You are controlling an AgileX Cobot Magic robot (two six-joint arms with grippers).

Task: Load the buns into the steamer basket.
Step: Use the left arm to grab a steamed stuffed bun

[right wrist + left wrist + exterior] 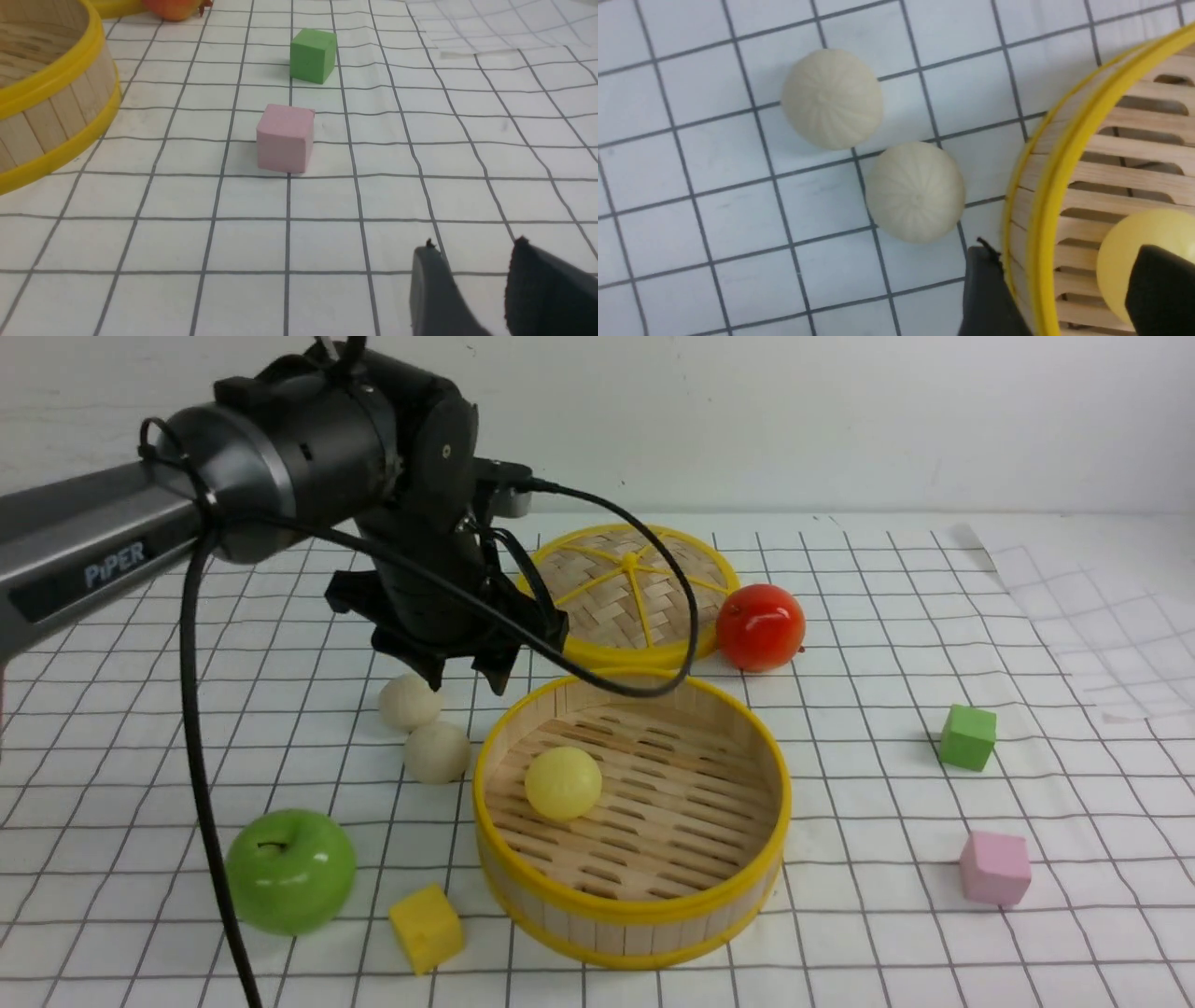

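Observation:
The steamer basket (635,907) stands at the middle front, and one pale yellow bun (563,783) lies on its slatted floor. Two cream-white buns (409,701) (436,752) rest on the mat just left of the basket. My left gripper (465,679) hangs open above the basket's far left rim, holding nothing. In the left wrist view its open fingers straddle the yellow rim (1064,177), with the yellow bun (1129,252) lying loose by one finger (1157,294) and both cream buns (831,98) (915,191) outside. The right gripper (474,247) hovers low over the mat, open and empty.
The flat woven lid (627,588) lies behind the basket, with a red fruit (761,626) beside it. A green apple (290,870) and a yellow cube (427,928) sit front left. A green cube (967,736) and a pink cube (995,868) sit right.

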